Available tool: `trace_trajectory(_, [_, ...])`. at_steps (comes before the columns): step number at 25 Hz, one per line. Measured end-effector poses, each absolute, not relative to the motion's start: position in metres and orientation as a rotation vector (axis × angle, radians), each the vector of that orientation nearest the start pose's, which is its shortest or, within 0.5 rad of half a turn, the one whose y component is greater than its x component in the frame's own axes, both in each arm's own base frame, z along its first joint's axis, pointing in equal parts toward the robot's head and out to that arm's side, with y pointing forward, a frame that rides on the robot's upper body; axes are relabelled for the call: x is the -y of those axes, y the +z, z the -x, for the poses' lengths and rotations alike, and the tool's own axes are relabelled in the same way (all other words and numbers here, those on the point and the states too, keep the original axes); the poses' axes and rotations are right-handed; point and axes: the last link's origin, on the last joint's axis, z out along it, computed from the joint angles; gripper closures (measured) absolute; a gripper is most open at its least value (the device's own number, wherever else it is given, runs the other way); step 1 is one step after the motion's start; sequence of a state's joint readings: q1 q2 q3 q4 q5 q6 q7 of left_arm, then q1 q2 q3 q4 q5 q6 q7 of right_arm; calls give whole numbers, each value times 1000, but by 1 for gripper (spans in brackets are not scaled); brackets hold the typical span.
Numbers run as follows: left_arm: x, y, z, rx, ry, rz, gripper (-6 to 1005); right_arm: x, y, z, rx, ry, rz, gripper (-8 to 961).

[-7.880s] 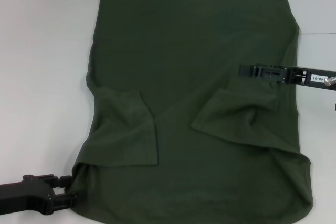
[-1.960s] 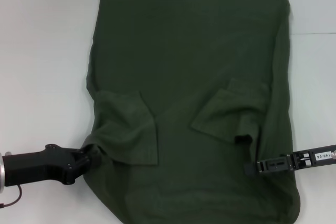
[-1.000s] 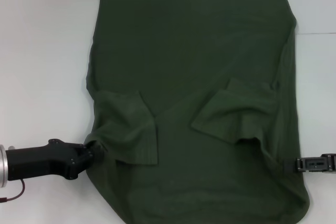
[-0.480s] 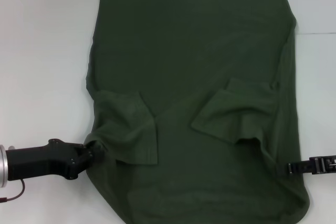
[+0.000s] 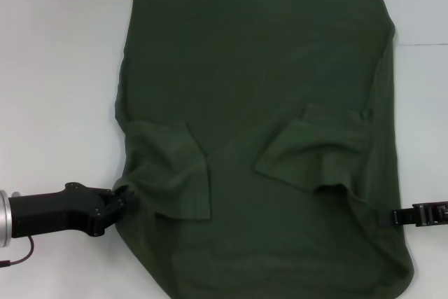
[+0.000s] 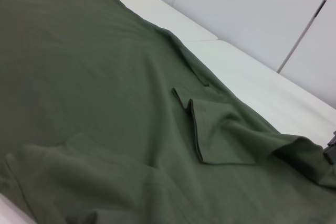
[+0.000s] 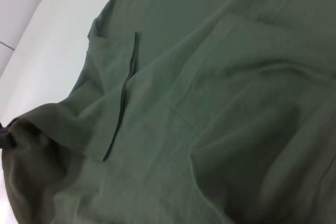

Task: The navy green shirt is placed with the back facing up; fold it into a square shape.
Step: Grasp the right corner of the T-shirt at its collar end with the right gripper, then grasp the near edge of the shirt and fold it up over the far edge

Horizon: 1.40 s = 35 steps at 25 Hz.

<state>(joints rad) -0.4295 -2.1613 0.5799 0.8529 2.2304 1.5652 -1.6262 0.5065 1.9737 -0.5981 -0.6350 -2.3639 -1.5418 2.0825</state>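
**Both grippers at the near edges of the navy green shirt**

Head view: the navy green shirt [image 5: 259, 138] lies spread over the middle of the white desk [image 5: 56, 68], its straight hem toward the far edge and its rounded end toward the near edge. Both short sleeves are folded inward onto the body, 1 on the left side and 1 on the right, each lying as a flap on the plain cloth. No lettering shows. The left gripper [image 5: 117, 203] reaches in from the near left corner of the desk and meets the shirt's left edge just below the folded left sleeve; cloth is bunched at its tip, and it appears clamped on that edge. The right gripper [image 5: 397, 216] comes in from the right edge of the desk and touches the shirt's right edge near the near corner. Only its dark tip shows, so I cannot tell whether it is closed on the cloth or merely against it.

Left wrist view: the shirt [image 6: 105, 103] fills most of the picture, with the folded right sleeve lying as a flap on it and pale desk [image 6: 252, 87] beyond. A dark sliver of the right gripper [image 6: 331, 148] shows at the picture's border, where the cloth rises in a fold.

Right wrist view: the shirt [image 7: 210, 103] again fills the picture, creased, with the folded left sleeve's seam visible. The cloth gathers toward a small dark part of the left gripper [image 7: 5, 136], with white desk [image 7: 58, 40] beside it
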Motion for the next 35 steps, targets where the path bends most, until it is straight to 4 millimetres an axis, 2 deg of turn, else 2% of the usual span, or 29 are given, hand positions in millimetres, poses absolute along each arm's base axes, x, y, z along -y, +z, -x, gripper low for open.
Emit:
trace_trajectory(7, [-302, 2, 296, 1006, -514, 2619, 967, -308, 30, -335, -1682, 333, 2404, 924])
trace_trajectory(10, [-301, 2, 294, 1032, -540, 2617, 967, -302, 35, -339, -1684, 394, 2383, 924])
trace_trajectory(18, [-297, 14, 297, 1181, -625, 2550, 967, -262, 55, -363, -1698, 622, 2271, 924])
trace_trajectory(29, [-280, 36, 316, 1305, -707, 2446, 967, -212, 69, -388, -1715, 745, 2141, 924])
trace_trajectory(35, [-266, 39, 324, 1356, -713, 2430, 967, -196, 74, -396, -1720, 761, 2095, 923])
